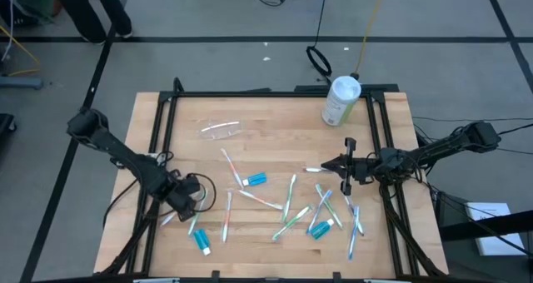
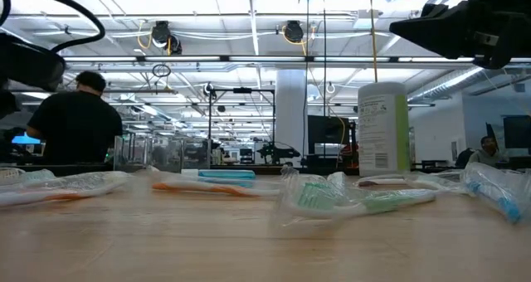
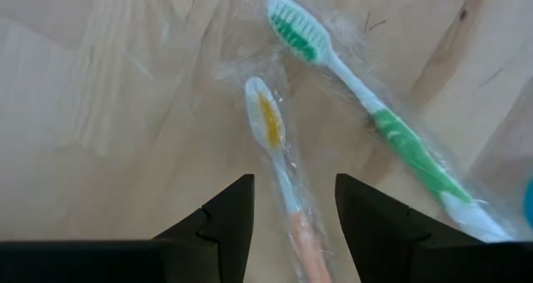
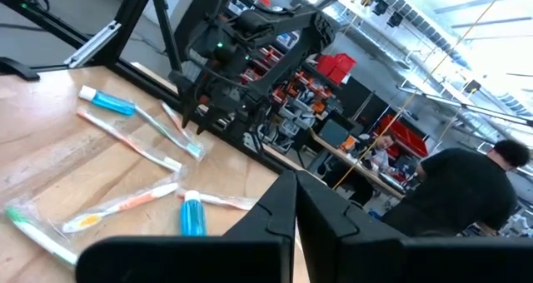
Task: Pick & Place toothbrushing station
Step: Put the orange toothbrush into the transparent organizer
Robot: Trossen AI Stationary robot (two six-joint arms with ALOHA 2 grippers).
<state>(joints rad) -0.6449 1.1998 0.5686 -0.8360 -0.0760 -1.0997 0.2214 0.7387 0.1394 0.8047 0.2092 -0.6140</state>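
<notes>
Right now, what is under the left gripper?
An orange toothbrush in a clear wrapper lies on the wooden table, running between the open left gripper's fingers. A green toothbrush lies beside it. The left wrist picture's bottom edge cuts off the orange handle's end.

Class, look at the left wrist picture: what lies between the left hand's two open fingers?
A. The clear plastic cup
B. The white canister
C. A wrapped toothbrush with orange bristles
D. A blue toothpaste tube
C: the left hand stands open, its fingers on either side of the handle of the wrapped orange-bristled toothbrush, with a green toothbrush lying beside it.
</notes>
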